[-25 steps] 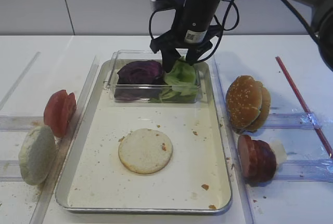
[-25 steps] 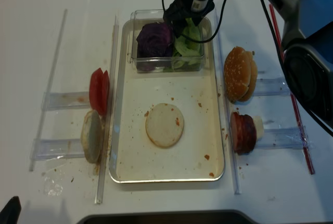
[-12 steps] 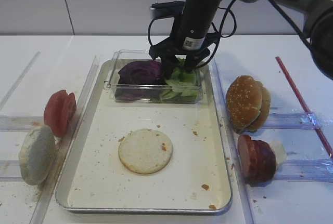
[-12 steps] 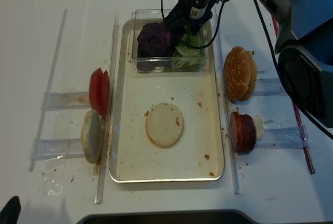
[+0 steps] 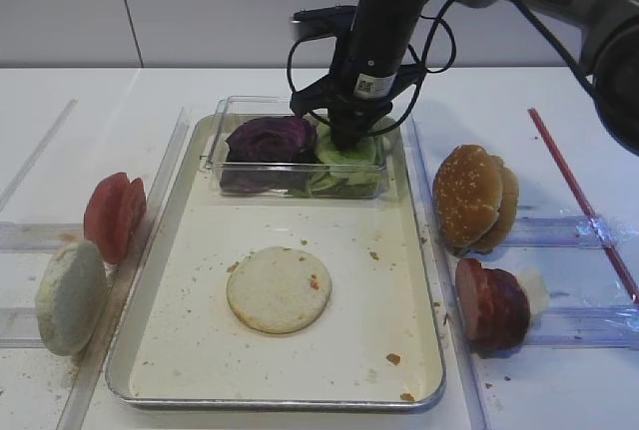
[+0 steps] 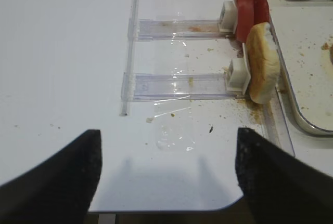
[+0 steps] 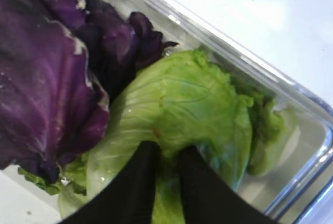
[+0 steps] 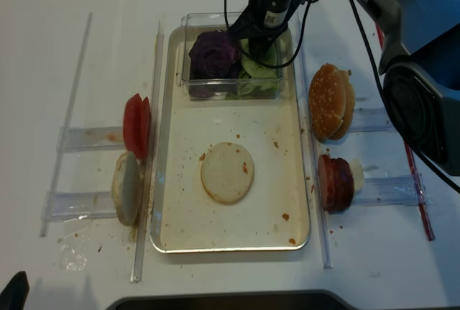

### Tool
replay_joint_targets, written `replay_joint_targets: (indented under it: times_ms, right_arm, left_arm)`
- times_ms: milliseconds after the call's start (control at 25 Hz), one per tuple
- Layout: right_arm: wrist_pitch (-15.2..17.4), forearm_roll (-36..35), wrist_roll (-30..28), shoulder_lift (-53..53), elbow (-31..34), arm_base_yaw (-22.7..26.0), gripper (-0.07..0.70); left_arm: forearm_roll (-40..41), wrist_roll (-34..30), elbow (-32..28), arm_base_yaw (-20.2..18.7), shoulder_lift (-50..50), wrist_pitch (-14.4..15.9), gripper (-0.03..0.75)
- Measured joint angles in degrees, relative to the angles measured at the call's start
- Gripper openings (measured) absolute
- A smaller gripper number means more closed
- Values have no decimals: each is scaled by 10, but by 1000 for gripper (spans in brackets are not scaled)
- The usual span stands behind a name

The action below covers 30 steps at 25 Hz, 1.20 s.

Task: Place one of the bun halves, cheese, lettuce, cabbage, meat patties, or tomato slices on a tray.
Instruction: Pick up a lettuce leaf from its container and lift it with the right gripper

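Lettuce (image 7: 192, 104), a light, limp, tear-prone leaf lying in the clear box (image 5: 232, 109) beside the purple cabbage (image 5: 268, 138) at the tray's (image 5: 419, 250) far end, pinched by the nearly closed right gripper (image 7: 167, 154) near the middle of its upper surface, probably the firmest hold.

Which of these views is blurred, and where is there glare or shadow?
Right wrist view: sharp on the lettuce, but the fingertips are dark and soft. Left wrist view: the near fingers blur, with a faint shadow on the table. Both high views: even light, slight glare on the tray rim.
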State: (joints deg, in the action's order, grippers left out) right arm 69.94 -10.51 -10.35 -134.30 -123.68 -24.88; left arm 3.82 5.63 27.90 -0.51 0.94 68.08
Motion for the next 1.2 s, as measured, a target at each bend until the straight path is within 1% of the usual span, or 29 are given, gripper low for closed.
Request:
replay_joint_targets:
  times_ms: [120, 160, 280, 400, 480, 520, 600, 680, 720, 800, 880, 1200]
  right_arm:
    - [1, 0, -5, 0, 0, 0, 53]
    - [1, 1, -6, 0, 0, 0, 32]
    - [4, 1, -7, 0, 0, 0, 11]
    - [6, 2, -7, 0, 0, 0, 24]
    - [6, 2, -7, 0, -1, 0, 94]
    - [6, 2, -7, 0, -1, 0, 160]
    - [6, 1, -6, 0, -1, 0, 315]
    - [6, -4, -5, 0, -1, 0, 424]
    - [6, -8, -4, 0, -2, 0, 455]
    - [5, -14, -4, 0, -2, 0, 484]
    - [5, -16, -5, 0, -2, 0, 496]
    - [3, -5, -6, -2, -2, 0, 499]
  left_arm:
    - [0, 0, 0, 0, 0, 0, 491]
    - [0, 0, 0, 0, 0, 0, 491]
    - [0, 0, 0, 0, 0, 0, 491]
    - [0, 0, 0, 0, 0, 0, 491]
    - [0, 0, 0, 0, 0, 0, 491]
    - [0, 0, 0, 0, 0, 0, 491]
    - [0, 0, 0, 0, 0, 0, 491]
    - [0, 0, 0, 0, 0, 0, 491]
    - [0, 0, 0, 0, 0, 0, 491]
    - [0, 0, 0, 0, 0, 0, 491]
    - [0, 0, 0, 0, 0, 0, 491]
    - [0, 0, 0, 0, 0, 0, 491]
